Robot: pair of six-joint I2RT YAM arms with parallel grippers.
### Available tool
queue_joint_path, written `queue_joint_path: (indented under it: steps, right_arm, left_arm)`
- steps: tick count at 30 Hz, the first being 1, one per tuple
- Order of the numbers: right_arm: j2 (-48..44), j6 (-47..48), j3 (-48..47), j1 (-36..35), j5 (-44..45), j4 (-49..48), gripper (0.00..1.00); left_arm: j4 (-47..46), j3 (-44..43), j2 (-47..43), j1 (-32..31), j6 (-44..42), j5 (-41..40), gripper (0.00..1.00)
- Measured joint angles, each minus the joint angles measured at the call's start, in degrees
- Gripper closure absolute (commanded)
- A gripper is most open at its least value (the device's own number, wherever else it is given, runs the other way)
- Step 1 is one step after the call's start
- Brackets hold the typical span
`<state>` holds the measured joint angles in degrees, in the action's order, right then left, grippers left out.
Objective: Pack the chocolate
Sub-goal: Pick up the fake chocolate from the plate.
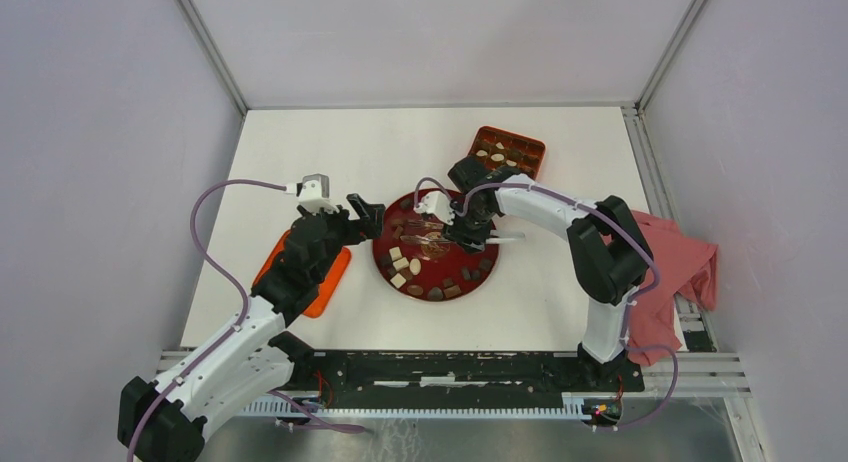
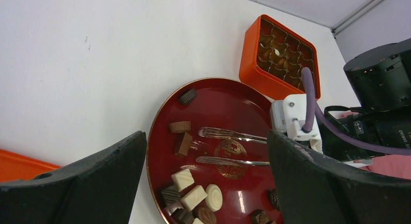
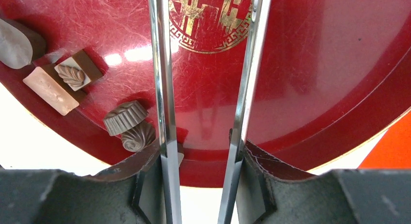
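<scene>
A: Right hand (image 3: 203, 158)?
B: Grasped tongs (image 3: 164, 78), blades apart. Left hand (image 1: 362, 212) released, beside the plate.
A: Chocolate (image 3: 125, 118)?
B: Small dark, tan and cream pieces, moulded tops; lay on red plate (image 3: 315, 88), on counter (image 1: 300, 152).

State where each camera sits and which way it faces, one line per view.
Top external: above and behind left arm and right arm, looking down on the table; both show.
Left wrist: low, facing the red plate and orange box; the open left end effector frames it.
Right wrist: close above the plate; the right end effector grips tongs.
Shared: plate, chocolates.
</scene>
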<state>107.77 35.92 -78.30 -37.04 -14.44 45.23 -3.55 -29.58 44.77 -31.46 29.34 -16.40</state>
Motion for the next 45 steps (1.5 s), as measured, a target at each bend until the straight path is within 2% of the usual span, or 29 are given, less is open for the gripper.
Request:
queue_joint_path:
  steps: [17,24,26,31,34,40,45]
  right_arm:
    - [5.44,-1.29,-5.7,-1.33,-0.55,1.11,0.5]
    - [7.13,-1.7,-7.26,-2.86,-0.59,1.55,0.52]
    - [7.5,-1.77,-7.56,-3.1,-0.55,1.66,0.57]
    - [7.69,-2.27,-7.72,-3.39,-0.39,1.81,0.87]
    - [7.54,-2.29,-7.72,-3.37,-0.28,1.79,0.98]
    - [4.61,-2.25,-5.53,-2.93,-0.52,1.44,1.0]
    - [-2.16,-1.86,0.79,-0.28,-3.1,-0.28,1.0]
  left_arm:
    - [-0.02,0.44,-0.28,0.0,0.0,0.0,0.02]
    - [-0.02,0.66,-0.44,0.0,0.0,0.0,0.02]
    - [-0.04,0.7,-0.55,0.0,0.0,0.0,0.02]
    - [-0.04,0.74,-0.61,0.0,0.0,0.0,0.02]
    - [-0.04,0.76,-0.61,0.0,0.0,0.0,0.02]
    - [-0.04,0.79,-0.61,0.0,0.0,0.0,0.02]
    - [-0.02,0.85,-0.7,0.0,0.0,0.0,0.02]
